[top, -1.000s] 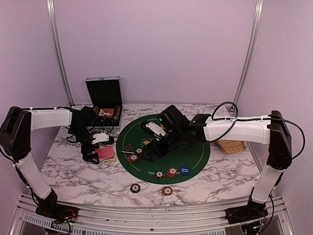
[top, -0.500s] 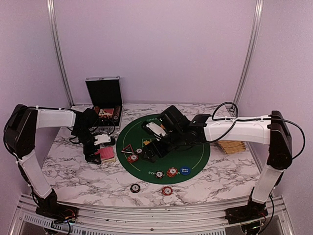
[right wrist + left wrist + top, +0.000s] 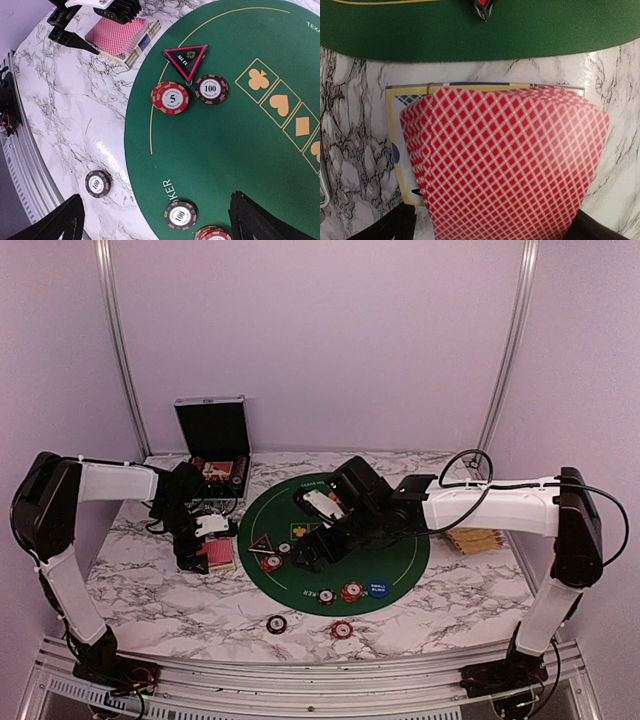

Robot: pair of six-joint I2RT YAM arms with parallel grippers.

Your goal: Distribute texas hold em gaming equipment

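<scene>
A deck of red-backed cards (image 3: 505,160) lies on a yellow and blue card box (image 3: 395,150) on the marble, just left of the green mat (image 3: 400,550). My left gripper (image 3: 192,558) is open at the deck's left side, its dark fingers (image 3: 390,227) wide apart and holding nothing. My right gripper (image 3: 157,222) is open and empty, low over the mat. Below it lie a triangular "ALL IN" marker (image 3: 186,57), a red 5 chip (image 3: 170,97), black 100 chips (image 3: 211,89) (image 3: 180,215) and a red chip stack (image 3: 212,234). A blue disc (image 3: 377,589) lies on the mat. Part of an orange disc shows.
A black 100 chip (image 3: 276,624) and a red chip (image 3: 342,629) lie on the marble near the front edge. An open black case (image 3: 213,440) stands at the back left. A straw basket (image 3: 475,538) sits right of the mat.
My left arm has shifted a little to the right beside the deck. The deck, the chips and the right arm have hardly moved.
</scene>
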